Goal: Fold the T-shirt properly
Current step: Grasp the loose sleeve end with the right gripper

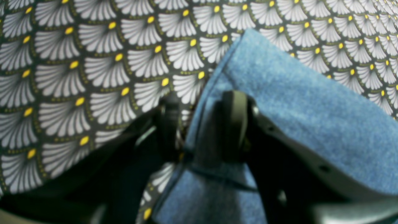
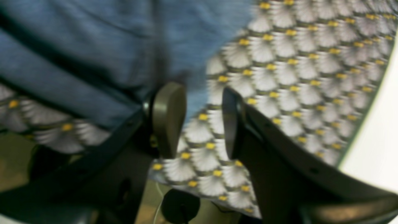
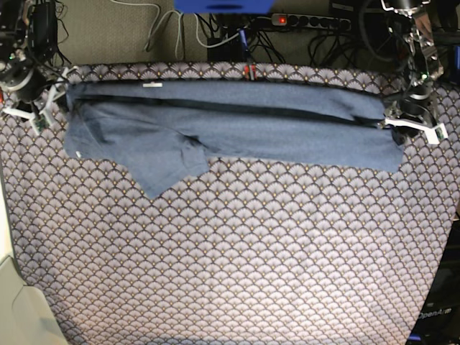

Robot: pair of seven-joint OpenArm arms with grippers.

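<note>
Along the far edge of the desk lies the T-shirt, folded into a long band with one sleeve poking toward the near side. At its left end in the base view, the right claw stands spread over patterned cloth, holding nothing. At the other end, the left claw stands spread astride the shirt's hem.

slate-blue t-shirt, folded lengthwise
</note>
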